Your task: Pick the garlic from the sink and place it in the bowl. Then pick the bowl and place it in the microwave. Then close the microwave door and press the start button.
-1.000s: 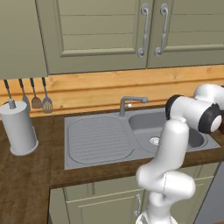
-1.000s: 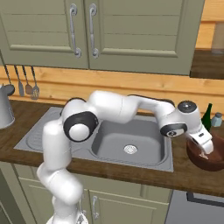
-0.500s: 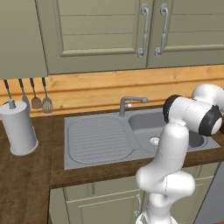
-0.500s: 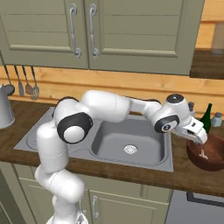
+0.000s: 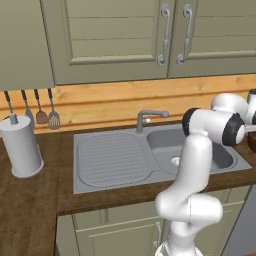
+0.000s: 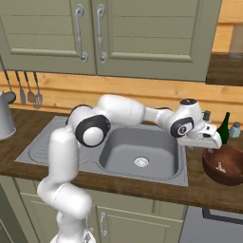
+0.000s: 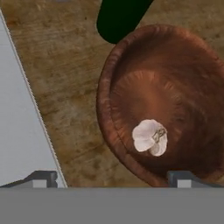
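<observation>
At the right of the right base view my gripper (image 6: 212,141) hangs with jaws spread wide just above the left rim of the bowl (image 6: 237,168), whose mouth lies open below me, with only the garlic (image 7: 150,137) on its floor. Behind it, a dark green bottle (image 6: 224,127) crowds the wall side. The sink (image 6: 114,167) basin at centre frame is open, and bare surface (image 7: 65,96) separates sink edge and bowl.

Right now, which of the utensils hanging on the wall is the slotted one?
The slotted spatula, rightmost of the four on the wall, nearest the sink; the others show no slots.
</observation>
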You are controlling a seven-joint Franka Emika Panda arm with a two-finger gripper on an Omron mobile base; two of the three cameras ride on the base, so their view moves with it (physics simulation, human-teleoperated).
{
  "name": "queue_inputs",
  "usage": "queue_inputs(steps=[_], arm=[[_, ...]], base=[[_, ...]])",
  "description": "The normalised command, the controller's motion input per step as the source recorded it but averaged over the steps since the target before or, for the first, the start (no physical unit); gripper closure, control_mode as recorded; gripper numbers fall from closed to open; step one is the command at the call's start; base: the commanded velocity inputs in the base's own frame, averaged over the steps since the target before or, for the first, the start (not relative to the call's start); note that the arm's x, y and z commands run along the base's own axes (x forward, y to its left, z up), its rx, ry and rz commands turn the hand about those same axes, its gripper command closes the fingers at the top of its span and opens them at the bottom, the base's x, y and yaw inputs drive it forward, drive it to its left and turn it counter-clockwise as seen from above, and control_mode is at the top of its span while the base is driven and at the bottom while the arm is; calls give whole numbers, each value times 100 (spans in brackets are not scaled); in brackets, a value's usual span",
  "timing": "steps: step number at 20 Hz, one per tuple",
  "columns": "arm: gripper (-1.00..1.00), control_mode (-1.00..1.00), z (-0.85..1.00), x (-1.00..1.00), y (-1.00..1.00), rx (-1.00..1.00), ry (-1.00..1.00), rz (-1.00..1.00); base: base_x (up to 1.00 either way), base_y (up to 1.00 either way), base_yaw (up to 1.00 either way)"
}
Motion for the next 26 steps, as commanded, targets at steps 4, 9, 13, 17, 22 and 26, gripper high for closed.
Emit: queue_inputs(steps=[4, 9, 13, 17, 22, 26], arm=[[-100, -100, -26, 22, -47, 16, -1, 12], [-100, -100, -14, 20, -46, 9, 0, 3], [-100, -100, -35, 5, 8, 0, 0, 0], [-100, -100, -47, 3, 47, -7, 0, 0], [-100, -100, -37, 36, 12, -1, 4, 0], [100, -100, -32, 1, -1, 0, 1, 0]], base=[[0, 0, 0], [0, 0, 0], [0, 0, 0], [0, 0, 0], [0, 0, 0], [0, 0, 0]])
